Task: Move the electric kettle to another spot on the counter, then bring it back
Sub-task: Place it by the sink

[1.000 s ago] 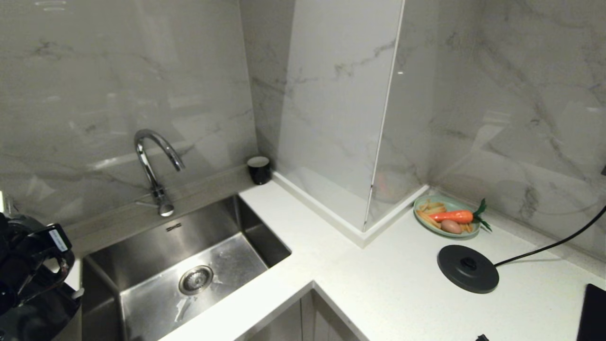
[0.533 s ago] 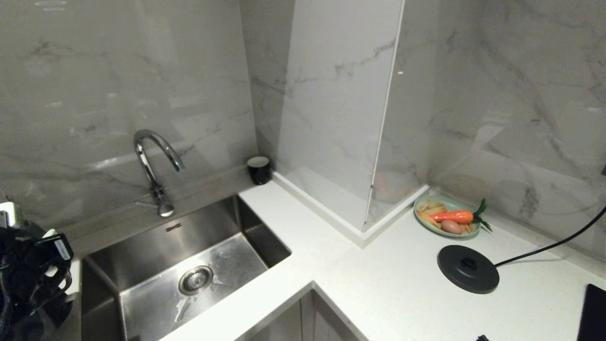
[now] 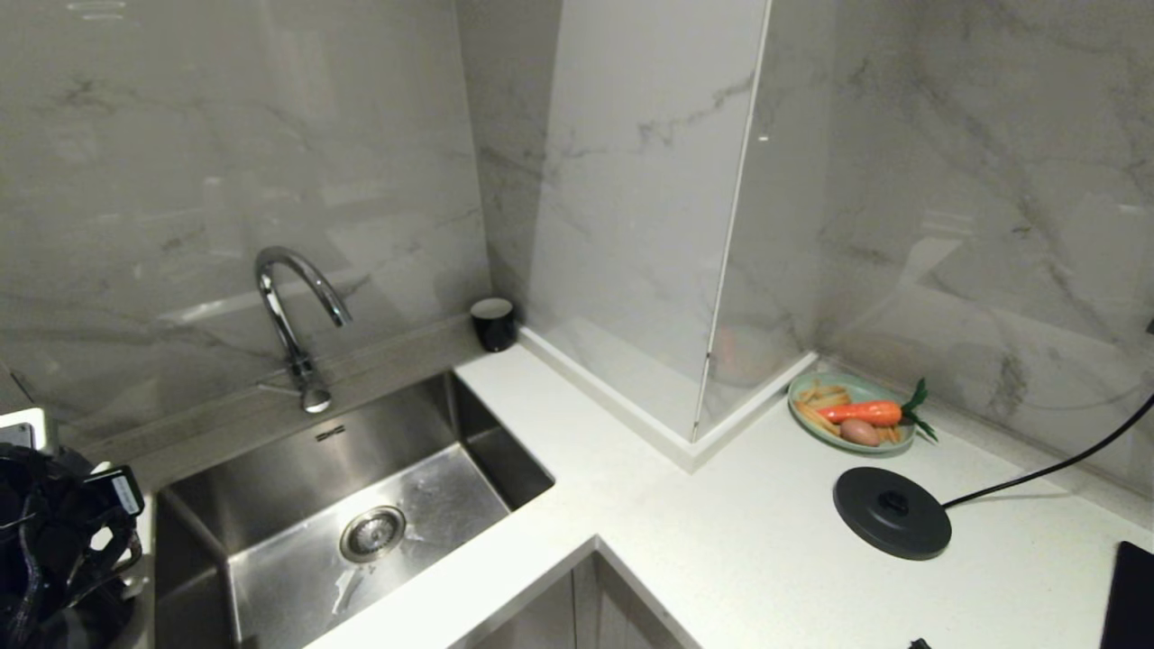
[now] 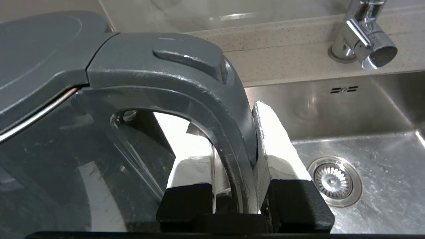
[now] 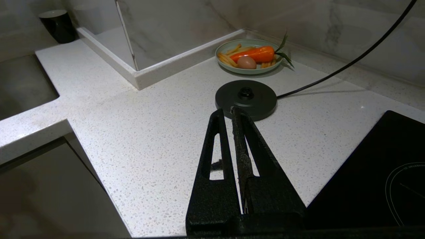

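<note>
My left gripper (image 4: 232,159) pinches the loop handle of the electric kettle (image 4: 83,132), jaws narrowly parted around it, beside the sink (image 4: 348,109) at the counter's (image 3: 766,541) left end. My right gripper (image 5: 229,114) hovers near the base disc (image 5: 245,98), jaws pressed together.

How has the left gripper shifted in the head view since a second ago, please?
Yes: the left gripper, shut on the electric kettle, has sunk lower at the picture's left edge, beside the unmoved sink.
</note>
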You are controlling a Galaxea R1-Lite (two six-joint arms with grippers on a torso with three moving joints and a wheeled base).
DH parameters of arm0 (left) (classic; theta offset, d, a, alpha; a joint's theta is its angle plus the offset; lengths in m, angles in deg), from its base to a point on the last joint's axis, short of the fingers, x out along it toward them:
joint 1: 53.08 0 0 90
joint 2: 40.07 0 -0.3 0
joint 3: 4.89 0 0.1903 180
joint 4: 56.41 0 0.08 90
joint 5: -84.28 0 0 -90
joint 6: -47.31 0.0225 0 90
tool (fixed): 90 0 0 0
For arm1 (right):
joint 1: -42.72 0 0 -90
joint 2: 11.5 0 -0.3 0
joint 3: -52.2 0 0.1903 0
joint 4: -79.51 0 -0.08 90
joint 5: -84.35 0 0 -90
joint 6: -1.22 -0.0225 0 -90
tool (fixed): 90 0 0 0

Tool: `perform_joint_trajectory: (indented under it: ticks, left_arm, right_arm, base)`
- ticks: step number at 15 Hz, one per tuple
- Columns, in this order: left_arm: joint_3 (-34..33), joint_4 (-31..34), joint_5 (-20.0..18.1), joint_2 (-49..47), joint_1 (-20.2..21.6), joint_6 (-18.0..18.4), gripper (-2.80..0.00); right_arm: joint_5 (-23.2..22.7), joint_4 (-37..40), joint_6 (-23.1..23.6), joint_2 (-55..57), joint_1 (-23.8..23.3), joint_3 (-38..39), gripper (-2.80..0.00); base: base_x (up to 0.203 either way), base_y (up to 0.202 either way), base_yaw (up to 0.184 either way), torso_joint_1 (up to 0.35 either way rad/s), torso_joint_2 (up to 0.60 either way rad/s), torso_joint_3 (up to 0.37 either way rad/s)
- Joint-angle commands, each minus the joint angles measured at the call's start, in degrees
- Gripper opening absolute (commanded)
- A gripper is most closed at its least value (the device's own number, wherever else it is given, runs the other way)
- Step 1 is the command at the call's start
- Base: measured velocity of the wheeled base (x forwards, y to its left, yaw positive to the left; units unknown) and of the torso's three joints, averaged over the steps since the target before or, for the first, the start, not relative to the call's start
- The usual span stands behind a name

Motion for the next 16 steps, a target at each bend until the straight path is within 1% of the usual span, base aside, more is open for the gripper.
perform_joint_trajectory:
  ticks: [1, 4, 6, 7, 9, 13, 14, 16]
  left_arm:
    - [0.73, -0.34, 0.09, -0.89, 0.13, -0.19, -2.80]
    - [0.27, -0.34, 0.11, -0.80, 0.13, -0.22, -2.80]
    - [-1.18, -0.34, -0.08, 0.00, 0.10, -0.28, -2.80]
    - [-2.39, -0.34, -0.88, 0.89, 0.06, -0.28, -2.80]
    - [-5.24, -0.34, -3.67, 2.72, 0.13, -0.28, -2.80]
    - [-5.33, -0.34, -3.85, 2.87, 0.31, -0.98, -2.80]
    - [-5.34, -0.34, -3.85, 2.88, 0.31, -0.98, 0.00]
    - [-5.16, -0.34, -3.85, 2.96, 0.57, -0.98, 0.00]
  right_arm:
    - [-0.01, 0.05, -0.02, 0.00, 0.00, 0.00, -2.80]
    - [-0.01, 0.05, -0.02, 0.00, 0.00, 0.00, -2.80]
    - [-0.01, 0.05, -0.02, 0.00, 0.00, 0.00, -2.80]
    - [-0.01, 0.05, -0.02, 0.00, 0.00, 0.00, -2.80]
    - [-0.01, 0.05, -0.02, 0.00, 0.00, 0.00, -2.80]
    - [-0.01, 0.01, -0.02, 0.00, 0.00, 0.00, -2.80]
    - [-0.01, 0.05, -0.02, 0.00, 0.00, 0.00, -2.80]
    - [-0.01, -0.02, -0.02, 0.00, 0.00, 0.00, -2.80]
  base:
    - [0.000, 0.000, 0.000, 0.000, 0.00, 0.000]
    - [0.000, 0.000, 0.000, 0.000, 0.00, 0.000]
    - [0.000, 0.000, 0.000, 0.000, 0.00, 0.000]
    - [0.000, 0.000, 0.000, 0.000, 0.00, 0.000]
    - [0.000, 0.000, 0.000, 0.000, 0.00, 0.000]
    - [0.000, 0.000, 0.000, 0.000, 0.00, 0.000]
    - [0.000, 0.000, 0.000, 0.000, 0.00, 0.000]
    - [0.000, 0.000, 0.000, 0.000, 0.00, 0.000]
